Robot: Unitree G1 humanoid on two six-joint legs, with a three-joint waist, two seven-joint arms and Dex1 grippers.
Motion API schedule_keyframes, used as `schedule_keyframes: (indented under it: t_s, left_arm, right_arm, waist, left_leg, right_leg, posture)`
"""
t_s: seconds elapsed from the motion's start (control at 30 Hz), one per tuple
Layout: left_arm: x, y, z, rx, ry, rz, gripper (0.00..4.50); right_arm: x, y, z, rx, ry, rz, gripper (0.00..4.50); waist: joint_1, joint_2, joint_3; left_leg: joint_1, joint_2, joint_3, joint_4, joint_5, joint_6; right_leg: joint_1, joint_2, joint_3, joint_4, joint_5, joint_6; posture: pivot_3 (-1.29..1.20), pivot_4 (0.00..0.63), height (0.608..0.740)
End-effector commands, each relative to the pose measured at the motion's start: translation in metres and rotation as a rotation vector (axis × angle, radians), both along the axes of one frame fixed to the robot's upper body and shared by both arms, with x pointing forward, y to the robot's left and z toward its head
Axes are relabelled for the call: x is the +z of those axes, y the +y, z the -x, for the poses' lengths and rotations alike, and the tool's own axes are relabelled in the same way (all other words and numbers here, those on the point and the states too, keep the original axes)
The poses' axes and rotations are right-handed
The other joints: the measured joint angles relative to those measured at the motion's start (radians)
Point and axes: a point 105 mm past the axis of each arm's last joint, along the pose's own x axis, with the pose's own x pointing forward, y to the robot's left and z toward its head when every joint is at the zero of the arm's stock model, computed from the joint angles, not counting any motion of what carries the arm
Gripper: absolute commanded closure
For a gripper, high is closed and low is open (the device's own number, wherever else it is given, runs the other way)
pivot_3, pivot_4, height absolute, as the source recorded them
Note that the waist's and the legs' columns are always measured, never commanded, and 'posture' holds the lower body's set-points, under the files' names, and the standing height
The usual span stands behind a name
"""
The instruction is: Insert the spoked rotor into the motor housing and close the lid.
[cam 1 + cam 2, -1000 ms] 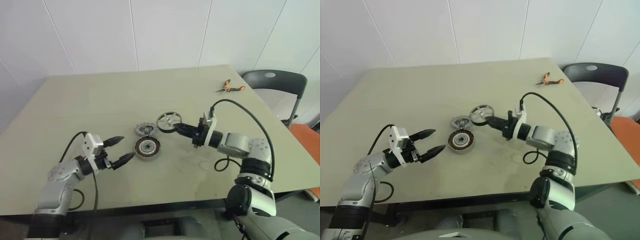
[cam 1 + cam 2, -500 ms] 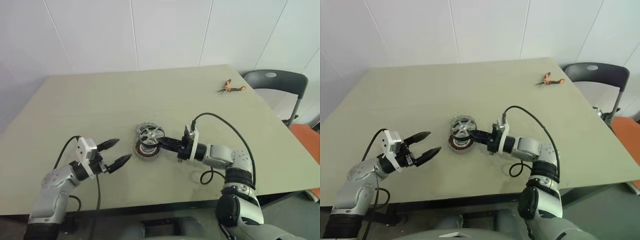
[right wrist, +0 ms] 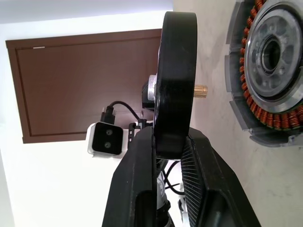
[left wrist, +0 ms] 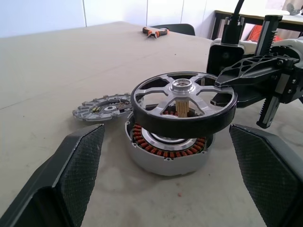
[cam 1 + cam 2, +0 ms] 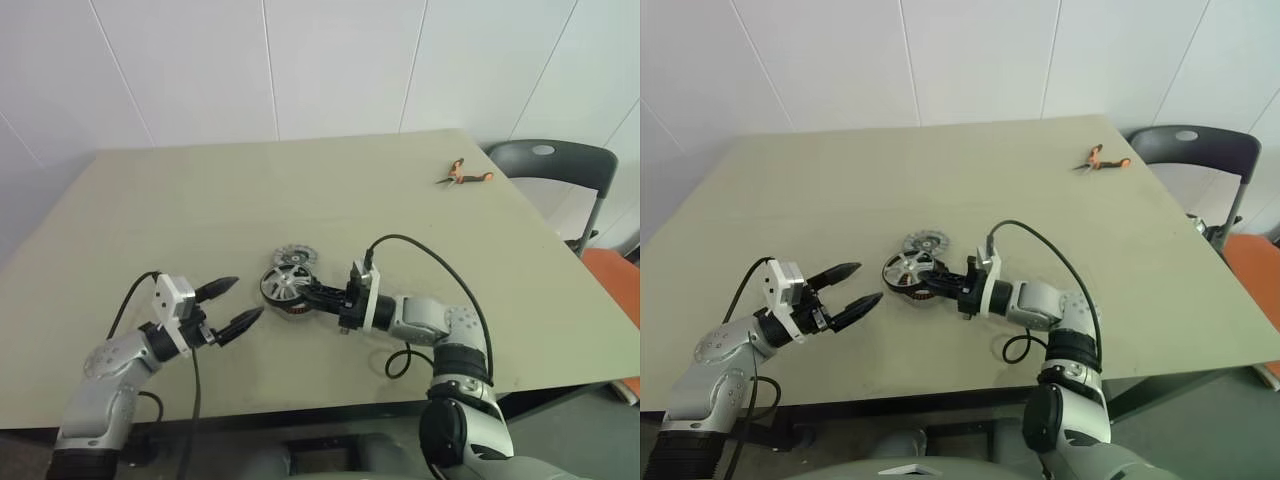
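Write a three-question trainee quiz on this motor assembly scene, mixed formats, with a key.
1. True or false: the spoked rotor is fully seated in the motor housing.
2. What holds the rotor? A) left gripper B) right gripper C) nothing
3. Fill in: the lid lies on the ____ beside the housing.

Key: 1 false, it hovers above the housing; 2 B; 3 table.

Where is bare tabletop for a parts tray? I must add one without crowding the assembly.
Free: the wide stretch between the lid and the far table edge, and the right side below the pliers. Crowded: the middle, where the right gripper holds the spoked rotor over the motor housing, the left gripper alongside.
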Motion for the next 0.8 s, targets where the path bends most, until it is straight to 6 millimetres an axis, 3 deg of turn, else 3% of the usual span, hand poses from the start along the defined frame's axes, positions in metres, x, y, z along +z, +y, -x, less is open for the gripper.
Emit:
schedule_keyframes:
  t_s: [0.03,0.8]
  left_arm:
    - [0.012,-0.003,0.001,-0.011,-0.04,-0.002,0.0]
    - [0.017,-0.008,0.003,-0.012,-0.034,0.002,0.0]
  right_arm:
    - [0.01,-0.001,-0.004,-0.014,-0.05,-0.019,4.1]
    - [0.0,-0.002,-0.008,-0.032,-0.061,0.019,4.1]
  waist:
    - [0.0,0.0,0.0]
    - [0.0,0.0,0.0]
  left_leg:
    - [0.0,0.0,0.0,0.0,0.0,0.0]
    - [0.0,0.0,0.0,0.0,0.0,0.0]
  right_leg:
    - [0.0,0.0,0.0,0.0,0.0,0.0]
    - [0.0,0.0,0.0,0.0,0.0,0.0]
  posture:
    - [0.0,0.0,0.74]
    - [0.0,0.0,0.74]
